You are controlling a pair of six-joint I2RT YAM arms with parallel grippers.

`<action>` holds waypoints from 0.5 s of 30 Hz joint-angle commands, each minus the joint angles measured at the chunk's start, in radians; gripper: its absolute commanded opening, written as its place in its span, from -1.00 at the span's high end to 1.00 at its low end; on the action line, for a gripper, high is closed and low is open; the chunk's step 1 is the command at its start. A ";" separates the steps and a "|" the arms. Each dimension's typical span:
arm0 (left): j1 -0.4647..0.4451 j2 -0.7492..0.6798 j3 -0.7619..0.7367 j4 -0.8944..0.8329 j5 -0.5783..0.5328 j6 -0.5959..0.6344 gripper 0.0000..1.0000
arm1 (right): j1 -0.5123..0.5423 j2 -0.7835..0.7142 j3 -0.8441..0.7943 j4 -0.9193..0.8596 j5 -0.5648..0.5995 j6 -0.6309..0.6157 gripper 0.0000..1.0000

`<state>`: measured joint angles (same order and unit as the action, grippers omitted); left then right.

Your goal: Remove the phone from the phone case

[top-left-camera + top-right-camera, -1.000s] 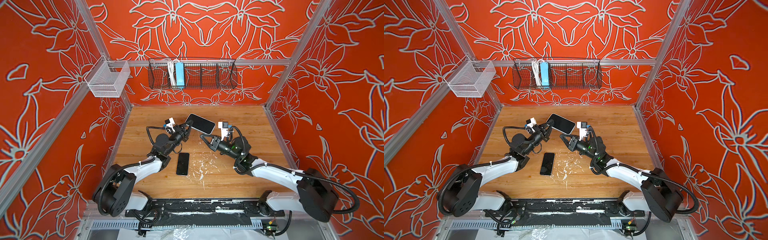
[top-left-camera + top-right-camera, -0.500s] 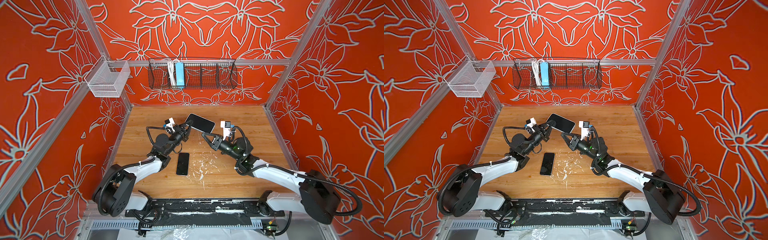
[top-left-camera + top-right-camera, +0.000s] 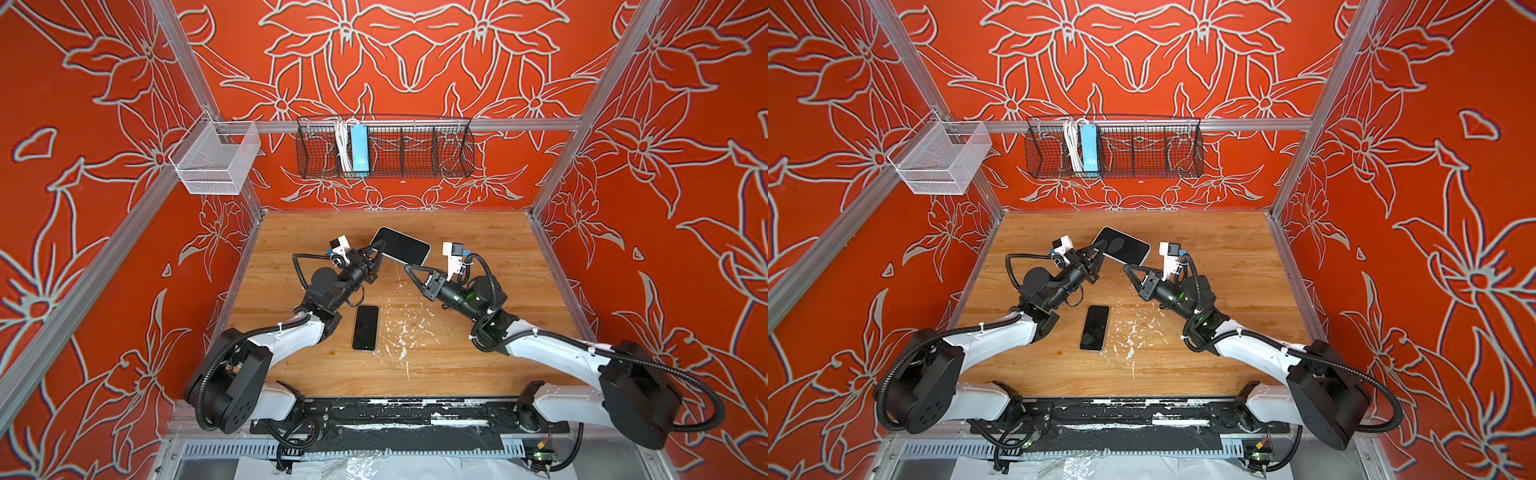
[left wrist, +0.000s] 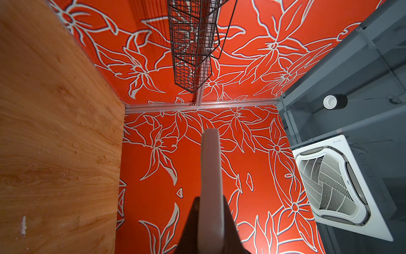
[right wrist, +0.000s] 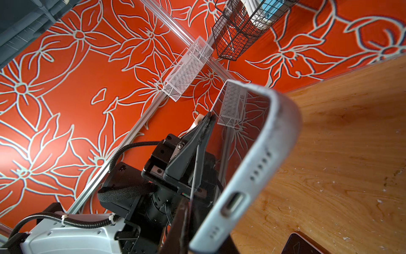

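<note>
My left gripper is shut on one end of the grey-white phone case, holding it tilted above the table's rear middle. In the left wrist view its fingers clamp the case's edge. Inside the rim is a glossy dark face that mirrors the wall; I cannot tell whether it is a screen. My right gripper is shut at the case's near corner. In the right wrist view the case's port end runs between its fingers. A black phone lies flat on the table in both top views.
A black wire basket with a blue block and a white cable hangs on the back wall. A white mesh basket hangs on the left rail. White flecks mark the wooden table beside the phone.
My right gripper has crept up and slightly right to the case's near corner and its jaws have closed. The left arm and the case have stayed still.
</note>
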<state>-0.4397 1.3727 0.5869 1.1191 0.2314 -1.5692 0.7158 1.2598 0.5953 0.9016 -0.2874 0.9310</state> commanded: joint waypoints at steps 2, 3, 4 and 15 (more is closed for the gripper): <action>-0.005 -0.049 0.000 0.063 -0.020 -0.037 1.00 | 0.006 -0.012 -0.010 -0.004 0.030 -0.038 0.74; -0.006 -0.054 0.000 0.060 -0.024 -0.042 1.00 | 0.006 -0.009 -0.008 -0.014 0.030 -0.050 0.74; -0.007 -0.059 -0.003 0.058 -0.030 -0.053 1.00 | 0.008 -0.006 -0.006 -0.020 0.028 -0.066 0.74; -0.026 -0.074 0.006 0.082 -0.043 -0.163 1.00 | 0.021 0.017 -0.007 -0.084 0.061 -0.206 0.75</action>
<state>-0.4538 1.3506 0.5678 1.0840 0.1989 -1.6558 0.7307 1.2613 0.5953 0.8848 -0.2638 0.8070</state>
